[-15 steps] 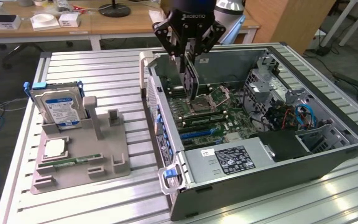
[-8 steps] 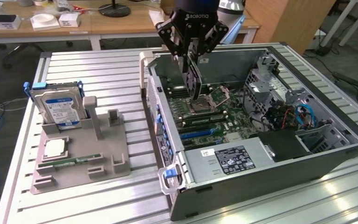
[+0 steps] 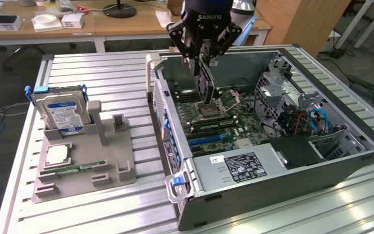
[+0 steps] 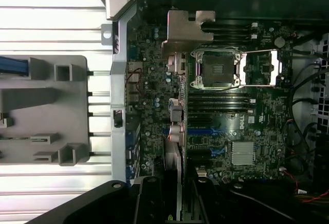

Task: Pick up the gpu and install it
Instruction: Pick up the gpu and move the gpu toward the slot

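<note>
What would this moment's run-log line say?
gripper: shut on gpu | gpu: on edge, over motherboard | computer case: open

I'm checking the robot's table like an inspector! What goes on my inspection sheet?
Surface: slatted metal table.
Job's things: gpu held upright above the motherboard inside the open computer case.
Clutter: grey holder with hard drive, processor chip and memory stick.
Grippers: gripper shut on the gpu.
Cables: blue cables inside the case.
Surroundings: wooden desk behind the table.
</note>
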`<state>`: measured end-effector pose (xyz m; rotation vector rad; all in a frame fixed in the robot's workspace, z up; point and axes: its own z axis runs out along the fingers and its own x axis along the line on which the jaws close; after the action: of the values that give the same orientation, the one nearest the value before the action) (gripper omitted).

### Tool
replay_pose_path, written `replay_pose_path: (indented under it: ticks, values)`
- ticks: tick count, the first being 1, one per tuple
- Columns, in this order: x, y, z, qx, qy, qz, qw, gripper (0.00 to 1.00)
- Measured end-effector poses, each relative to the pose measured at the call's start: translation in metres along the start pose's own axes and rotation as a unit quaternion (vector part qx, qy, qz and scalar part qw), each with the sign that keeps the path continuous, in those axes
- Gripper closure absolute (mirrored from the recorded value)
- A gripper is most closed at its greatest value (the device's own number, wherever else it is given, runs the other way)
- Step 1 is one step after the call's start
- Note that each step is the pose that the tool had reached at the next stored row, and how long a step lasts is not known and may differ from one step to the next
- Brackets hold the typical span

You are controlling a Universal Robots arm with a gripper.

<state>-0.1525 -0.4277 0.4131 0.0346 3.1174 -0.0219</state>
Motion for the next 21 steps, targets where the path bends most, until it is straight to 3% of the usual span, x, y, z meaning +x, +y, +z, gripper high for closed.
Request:
replay_pose_path:
  ticks: [21]
  values:
    - [-0.018, 0.0004, 0.0004, 0.0, 0.0, 0.0, 1.0, 0.74]
